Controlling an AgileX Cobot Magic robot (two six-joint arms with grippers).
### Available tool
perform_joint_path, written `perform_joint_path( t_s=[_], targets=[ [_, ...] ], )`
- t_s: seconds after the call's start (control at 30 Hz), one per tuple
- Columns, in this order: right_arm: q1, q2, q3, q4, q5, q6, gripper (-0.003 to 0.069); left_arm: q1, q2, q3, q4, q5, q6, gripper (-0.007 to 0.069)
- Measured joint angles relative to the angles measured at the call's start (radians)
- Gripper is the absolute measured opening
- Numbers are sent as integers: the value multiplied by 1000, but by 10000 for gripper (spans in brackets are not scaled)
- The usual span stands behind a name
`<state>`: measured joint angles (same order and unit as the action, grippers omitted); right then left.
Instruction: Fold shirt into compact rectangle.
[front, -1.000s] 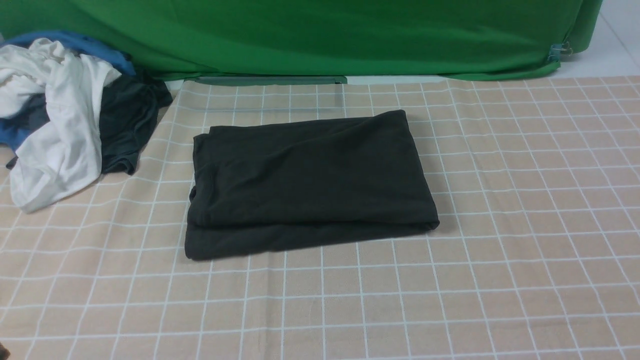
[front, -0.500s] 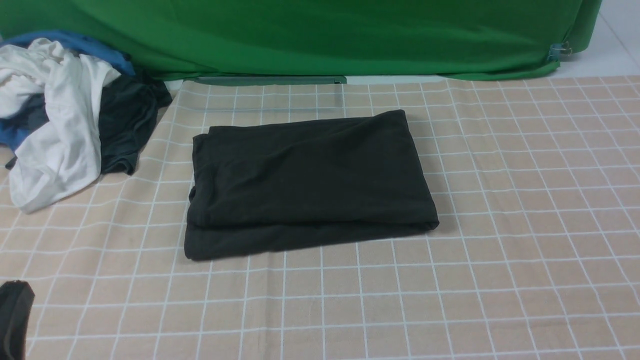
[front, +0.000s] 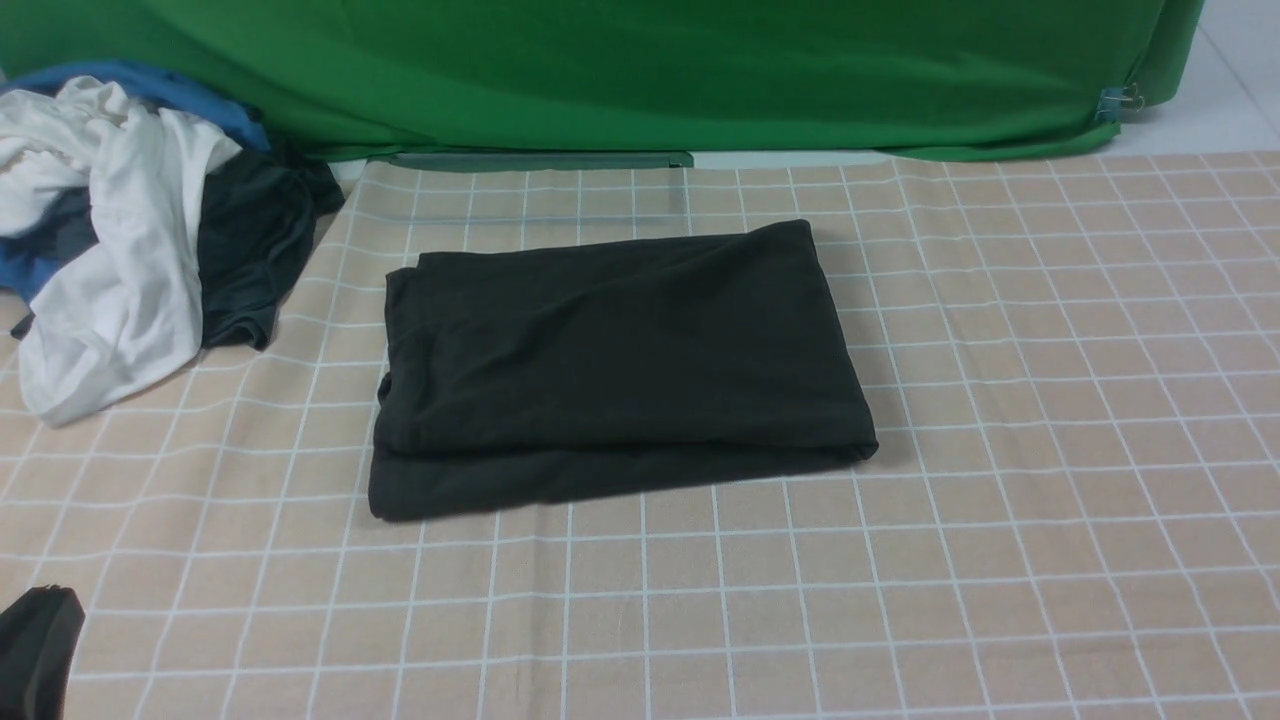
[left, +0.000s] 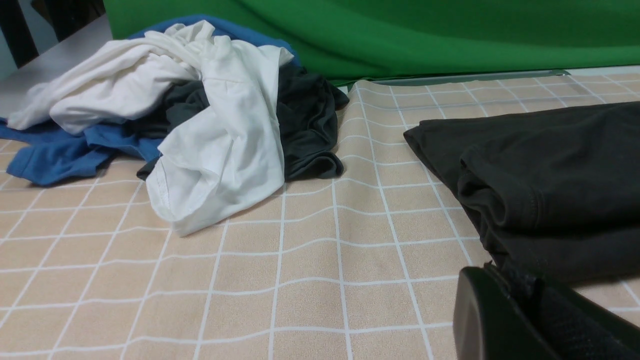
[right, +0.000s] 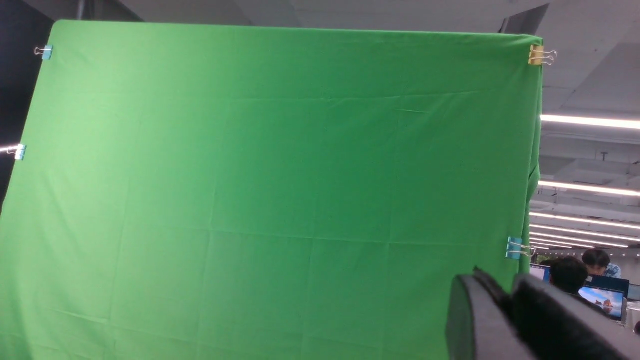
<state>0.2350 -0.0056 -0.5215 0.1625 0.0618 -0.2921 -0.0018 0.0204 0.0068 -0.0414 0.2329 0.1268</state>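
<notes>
The shirt (front: 615, 365) lies folded into a rectangle mid-table; the clothes pile (front: 130, 230) sits at ten o'clock. Left gripper (front: 35, 650) at seven o'clock is clenched, empty; the right gripper (right: 505, 310) faces the green backdrop (right: 270, 190), its state unclear

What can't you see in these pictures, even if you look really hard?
- Shirt: its neck label and chest print are hidden in every view, folded inside.
- Left pincer: cut off by the left wrist view's edge; only a dark corner shows in the front view.
- Right pincer: absent from the front view; cut off by the edge in the right wrist view, so open or shut is unclear.
- Clothes pile: the front view's edge cuts it off.
</notes>
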Motion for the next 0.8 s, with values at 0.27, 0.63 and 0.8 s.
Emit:
perform_joint_path(
  t_s=[0.27,0.63,0.8],
  targets=[
    [0,0,0,0,0,0,158,0,0,0,0,0,0,20],
    [-49,0,38,-10,93,-30,180,0,0,0,2,1,0,20],
    [-206,2,206,-20,147,-50,190,0,0,0,2,1,0,20]
  ],
)
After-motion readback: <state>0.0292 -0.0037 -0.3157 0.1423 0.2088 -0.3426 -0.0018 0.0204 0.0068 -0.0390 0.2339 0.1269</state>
